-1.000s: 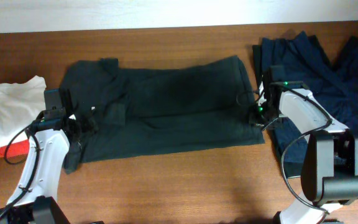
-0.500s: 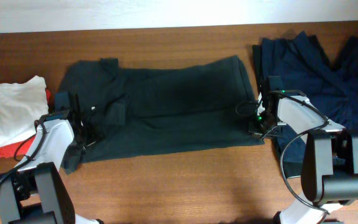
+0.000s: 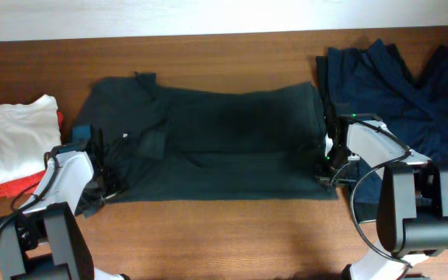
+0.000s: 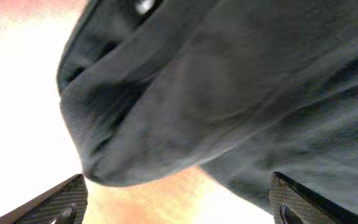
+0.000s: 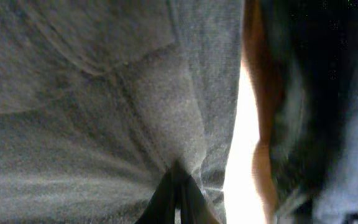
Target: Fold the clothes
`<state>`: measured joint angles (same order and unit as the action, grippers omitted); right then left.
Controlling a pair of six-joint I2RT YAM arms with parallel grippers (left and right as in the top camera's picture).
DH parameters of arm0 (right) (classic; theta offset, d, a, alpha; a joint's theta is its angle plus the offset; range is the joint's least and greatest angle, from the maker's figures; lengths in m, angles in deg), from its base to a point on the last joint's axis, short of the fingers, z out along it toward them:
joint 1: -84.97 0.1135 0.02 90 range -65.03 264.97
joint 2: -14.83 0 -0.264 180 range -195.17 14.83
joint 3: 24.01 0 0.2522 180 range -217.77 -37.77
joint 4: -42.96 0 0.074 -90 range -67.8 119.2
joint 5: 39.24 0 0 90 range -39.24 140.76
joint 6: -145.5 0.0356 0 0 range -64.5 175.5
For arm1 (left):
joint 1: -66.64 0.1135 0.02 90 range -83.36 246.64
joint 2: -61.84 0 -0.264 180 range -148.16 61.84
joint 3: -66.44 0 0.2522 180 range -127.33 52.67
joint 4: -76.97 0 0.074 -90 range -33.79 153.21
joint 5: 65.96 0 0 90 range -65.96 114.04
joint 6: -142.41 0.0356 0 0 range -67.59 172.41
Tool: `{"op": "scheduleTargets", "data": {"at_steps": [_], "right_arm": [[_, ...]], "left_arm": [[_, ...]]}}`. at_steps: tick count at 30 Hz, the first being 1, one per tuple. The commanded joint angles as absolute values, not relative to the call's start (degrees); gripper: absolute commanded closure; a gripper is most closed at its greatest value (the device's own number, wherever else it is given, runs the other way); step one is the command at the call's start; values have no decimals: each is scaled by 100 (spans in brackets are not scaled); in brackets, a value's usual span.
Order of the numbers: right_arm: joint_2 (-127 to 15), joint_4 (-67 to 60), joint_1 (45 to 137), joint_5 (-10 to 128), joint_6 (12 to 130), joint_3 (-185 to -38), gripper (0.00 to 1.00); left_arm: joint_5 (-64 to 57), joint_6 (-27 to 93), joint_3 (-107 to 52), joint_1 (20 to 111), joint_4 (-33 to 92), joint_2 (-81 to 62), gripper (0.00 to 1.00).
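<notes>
The black T-shirt (image 3: 224,140) lies spread across the middle of the table, plain side up, with no lettering showing. My left gripper (image 3: 106,185) is at its front left corner. In the left wrist view the jaws (image 4: 179,208) are wide open, with dark fabric (image 4: 216,81) bunched just above them and bare table between the fingers. My right gripper (image 3: 325,173) is at the shirt's front right corner. In the right wrist view its fingers (image 5: 179,190) are shut on a pinch of the shirt's fabric (image 5: 92,93).
A navy-blue wrinkled garment (image 3: 395,85) lies at the right, right beside my right arm, and shows in the right wrist view (image 5: 347,124). A folded white piece (image 3: 18,136) on a red piece (image 3: 6,185) lies at the left. Wooden table (image 3: 224,241) in front.
The shirt's front edge has been drawn toward the table's front and the cloth now lies flatter and wider. Both grippers have moved toward the front with it.
</notes>
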<state>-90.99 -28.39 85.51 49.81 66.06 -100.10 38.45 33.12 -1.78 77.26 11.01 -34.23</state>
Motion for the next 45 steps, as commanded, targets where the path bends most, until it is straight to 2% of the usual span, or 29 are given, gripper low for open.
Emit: {"op": "scheduleTargets", "data": {"at_steps": [1,10,14,16,20,21,23,24,28,31,34,38,42,44,45], "right_arm": [[-9140,-2955,8566,4701,6648,-9942,96],[-9140,-2889,8566,4550,6648,-9942,96],[-9140,-2882,8566,4552,6648,-9942,96],[-9140,-2863,8566,4554,6648,-9942,96],[-9140,-2869,8566,4554,6648,-9942,96],[-9140,-2869,8566,4554,6648,-9942,96],[-9140,-2869,8566,4557,6648,-9942,96],[-9140,-2869,8566,4557,6650,-9944,96],[-9140,-2869,8566,4557,6650,-9942,96],[-9140,-2871,8566,4557,6650,-9944,96],[-9140,-2871,8566,4554,6650,-9942,96],[-9140,-2871,8566,4557,6650,-9942,96],[-9140,-2871,8566,4554,6648,-9942,96],[-9140,-2871,8566,4554,6650,-9942,96],[-9140,-2871,8566,4554,6650,-9942,96]], "left_arm": [[4154,2969,-135,7730,908,-3469,7],[4989,2497,-222,8027,740,-3456,8],[4278,2630,-604,8255,500,-3342,9],[3859,2973,-698,8143,578,-3211,9],[3880,3023,-705,7695,841,-2940,9],[3878,3023,-705,7632,897,-2942,11],[3880,3021,-650,7492,972,-2953,33],[3878,3021,-589,7450,1004,-2953,39],[3880,3019,-327,7420,1212,-2953,39],[3902,3017,-23,7420,1536,-2960,47],[3904,3017,202,7420,1737,-2988,48],[4234,3017,265,7420,1763,-2990,60],[4361,3017,268,7420,1776,-2993,65],[4468,3017,272,7420,1774,-2993,73],[4484,3017,272,7420,1774,-2993,73]]}}
